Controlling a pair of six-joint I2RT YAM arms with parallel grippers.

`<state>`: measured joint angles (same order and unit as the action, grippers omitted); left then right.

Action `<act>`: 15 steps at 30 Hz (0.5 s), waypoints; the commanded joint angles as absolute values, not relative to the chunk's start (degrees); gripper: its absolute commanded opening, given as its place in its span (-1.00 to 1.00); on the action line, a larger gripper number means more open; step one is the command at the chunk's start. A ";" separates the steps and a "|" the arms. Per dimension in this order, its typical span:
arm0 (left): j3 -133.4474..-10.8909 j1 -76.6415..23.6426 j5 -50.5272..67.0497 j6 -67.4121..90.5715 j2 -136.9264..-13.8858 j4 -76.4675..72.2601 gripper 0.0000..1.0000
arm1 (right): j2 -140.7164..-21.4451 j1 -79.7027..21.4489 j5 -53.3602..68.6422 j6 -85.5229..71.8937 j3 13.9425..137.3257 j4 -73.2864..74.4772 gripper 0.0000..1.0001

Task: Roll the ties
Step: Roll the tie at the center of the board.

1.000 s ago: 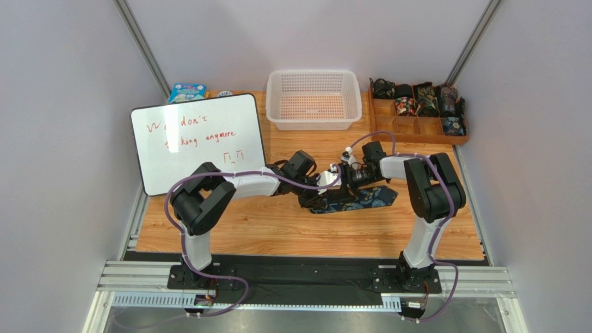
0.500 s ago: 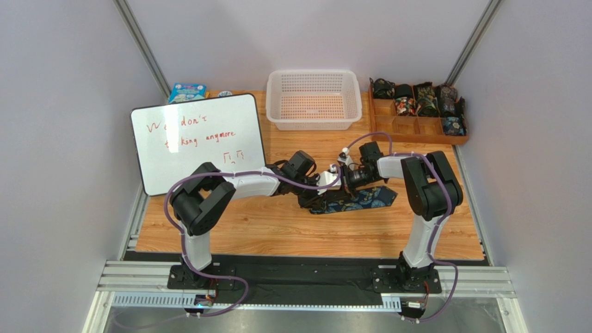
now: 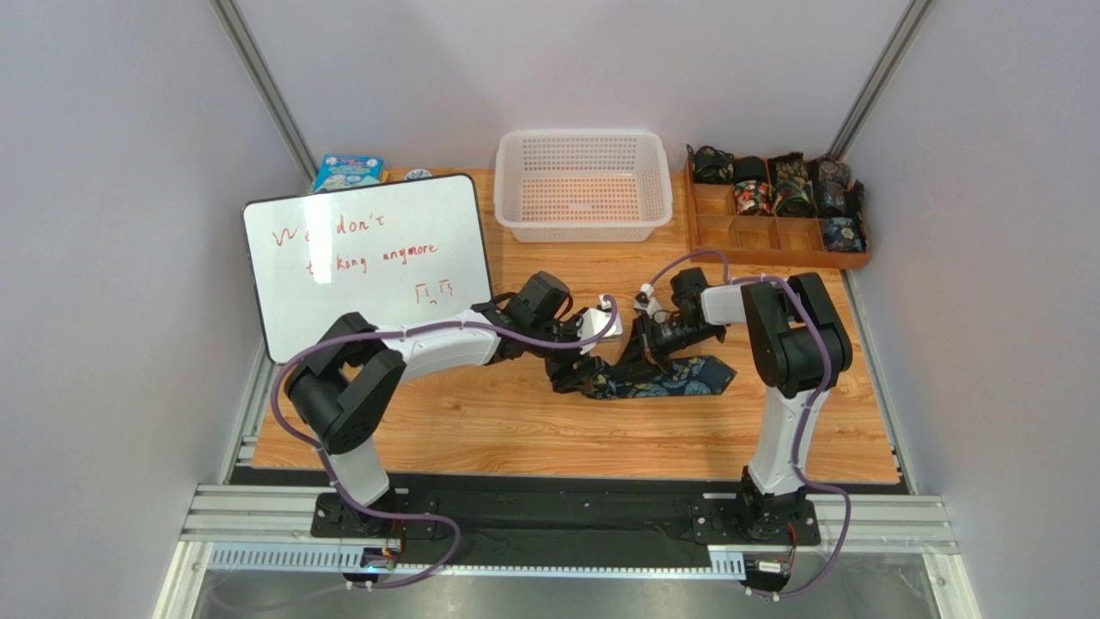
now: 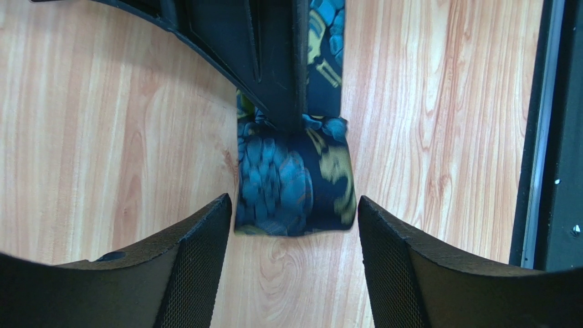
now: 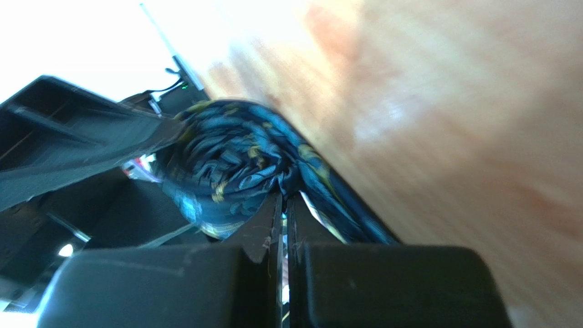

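Observation:
A black tie with teal-blue and yellowish paisley lies on the wooden table (image 3: 452, 426). Its flat part (image 3: 681, 377) runs to the right, and its near end is wound into a small roll (image 4: 293, 179) (image 5: 226, 160). My right gripper (image 5: 284, 198) (image 3: 642, 351) is shut, pinching the roll's fabric at its fingertips; one of its dark fingers (image 4: 270, 61) reaches onto the roll in the left wrist view. My left gripper (image 4: 293, 213) (image 3: 570, 372) is open. Its fingers stand on either side of the roll, a little short of it and apart from it.
A white mesh basket (image 3: 584, 185) stands at the back centre. To its right a wooden divided tray (image 3: 826, 255) holds several rolled ties (image 3: 775, 187). A whiteboard (image 3: 368, 265) lies at the left, with a blue box (image 3: 349, 168) behind it.
My left gripper has opened, let go of the roll and drawn back to the left. My right gripper has shut on the roll.

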<state>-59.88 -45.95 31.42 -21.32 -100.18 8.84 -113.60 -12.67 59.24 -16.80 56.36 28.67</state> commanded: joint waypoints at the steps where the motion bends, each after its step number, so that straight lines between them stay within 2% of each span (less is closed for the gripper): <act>1: -57.14 -45.70 34.72 -21.27 -97.65 2.40 0.48 | -116.45 -12.22 44.75 -12.05 58.27 32.86 -1.00; 12: -55.98 -46.05 33.31 -18.63 -103.71 -11.50 0.50 | -117.60 -12.30 42.19 -8.96 60.20 36.12 -1.00; 15: -56.95 -47.63 33.22 -18.89 -105.46 -12.39 0.44 | -117.95 -12.39 43.06 -9.40 60.73 35.77 -1.00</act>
<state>-54.59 -46.04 32.51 -19.35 -103.39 -6.66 -114.83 -12.32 53.28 -11.86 60.55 35.92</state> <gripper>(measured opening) 0.741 0.007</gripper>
